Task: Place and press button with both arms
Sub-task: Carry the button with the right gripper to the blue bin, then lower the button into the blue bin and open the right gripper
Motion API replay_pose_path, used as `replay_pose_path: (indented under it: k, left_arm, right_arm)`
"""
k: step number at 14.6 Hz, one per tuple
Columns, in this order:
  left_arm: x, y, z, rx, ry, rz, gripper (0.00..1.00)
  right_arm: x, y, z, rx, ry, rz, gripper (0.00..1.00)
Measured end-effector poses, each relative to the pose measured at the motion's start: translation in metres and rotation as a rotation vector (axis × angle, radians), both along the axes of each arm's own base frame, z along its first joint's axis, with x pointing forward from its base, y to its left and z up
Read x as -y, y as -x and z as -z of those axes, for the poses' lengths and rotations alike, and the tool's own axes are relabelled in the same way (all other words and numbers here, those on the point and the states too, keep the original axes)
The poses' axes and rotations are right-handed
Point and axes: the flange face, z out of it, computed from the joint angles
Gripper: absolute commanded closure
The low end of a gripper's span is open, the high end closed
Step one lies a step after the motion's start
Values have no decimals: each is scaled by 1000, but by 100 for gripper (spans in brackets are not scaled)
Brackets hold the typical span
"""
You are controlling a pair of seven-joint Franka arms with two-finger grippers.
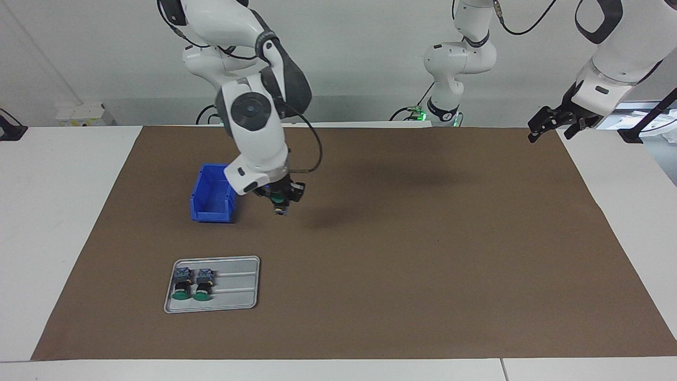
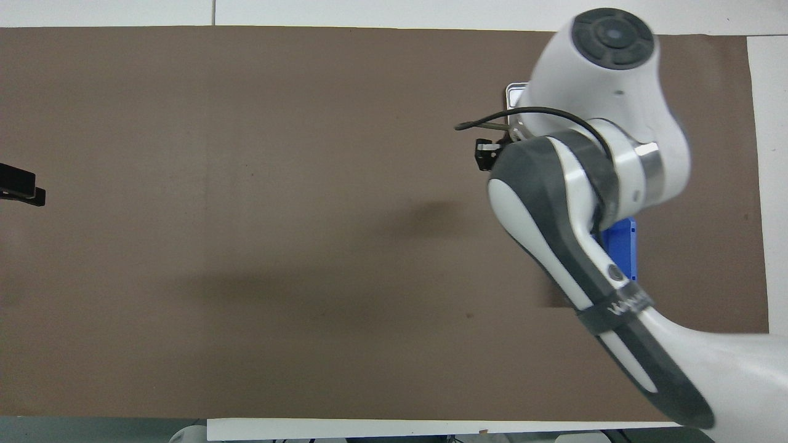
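Note:
My right gripper (image 1: pixel 280 200) is shut on a button (image 1: pixel 278 206) and holds it above the brown mat, beside the blue bin (image 1: pixel 213 193). The green cap shows between the fingers, with the body hanging below. In the overhead view the right arm hides the held button and only a black part of the gripper (image 2: pixel 486 154) shows. Two more buttons (image 1: pixel 182 286) (image 1: pixel 202 284) lie side by side on a grey tray (image 1: pixel 238 286), farther from the robots than the bin. My left gripper (image 1: pixel 550 127) waits open and empty, raised over the mat's edge at the left arm's end; it also shows in the overhead view (image 2: pixel 21 187).
The brown mat (image 1: pixel 396 254) covers most of the white table. The blue bin looks empty; part of it shows under the right arm in the overhead view (image 2: pixel 623 246). A corner of the tray (image 2: pixel 514 92) peeks out past the right arm.

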Motion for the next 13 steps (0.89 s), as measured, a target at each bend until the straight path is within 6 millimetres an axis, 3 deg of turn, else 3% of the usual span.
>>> replay_pose_path:
  k: [3, 7, 9, 10, 13]
  left_arm:
    - [3, 2, -4, 8, 0, 6, 0]
    - [5, 5, -8, 15, 1, 10, 0]
    - [6, 5, -8, 15, 1, 11, 0]
    - [6, 5, -8, 15, 1, 11, 0]
    - [6, 5, -8, 15, 1, 11, 0]
  right_arm:
    - [77, 46, 2, -15, -14, -111, 100]
    - [150, 82, 37, 11, -29, -158, 100]
    - [162, 93, 62, 26, -30, -166, 99]
    - [161, 99, 80, 30, -28, -170, 99]
    - [159, 106, 106, 34, -27, -174, 99]
